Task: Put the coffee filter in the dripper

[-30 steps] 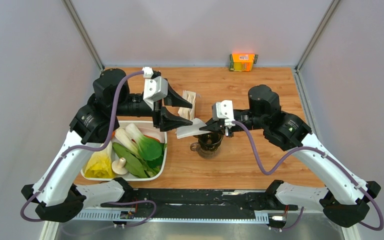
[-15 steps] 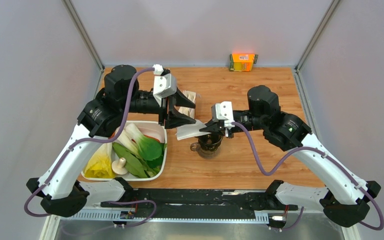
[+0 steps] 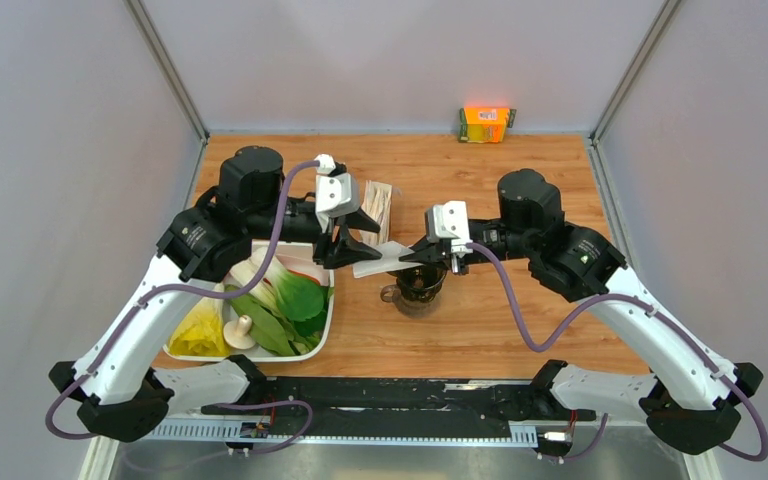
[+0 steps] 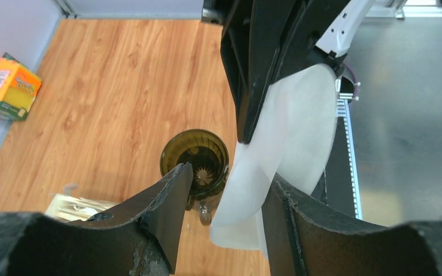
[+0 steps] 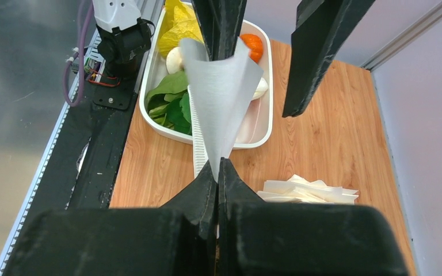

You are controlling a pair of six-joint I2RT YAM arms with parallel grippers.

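Pinching coffee filter (image 3: 378,262), right tool (image 3: 407,257) aims its wide end at spread left tool (image 3: 374,238).

White fan-shaped coffee filter (image 3: 378,262) aloft, partly open, narrow end above upright dark brown dripper (image 3: 420,283)

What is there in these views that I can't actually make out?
- Top external: whether the left hand touches the coffee filter; too small, fingers overlap it.
- Top external: rim of the dripper, partly covered by the right hand.
- Right wrist: the dripper, not showing; the hand's body fills the bottom.
- Left wrist: part of the filter's lower edge, behind the hand's own finger.
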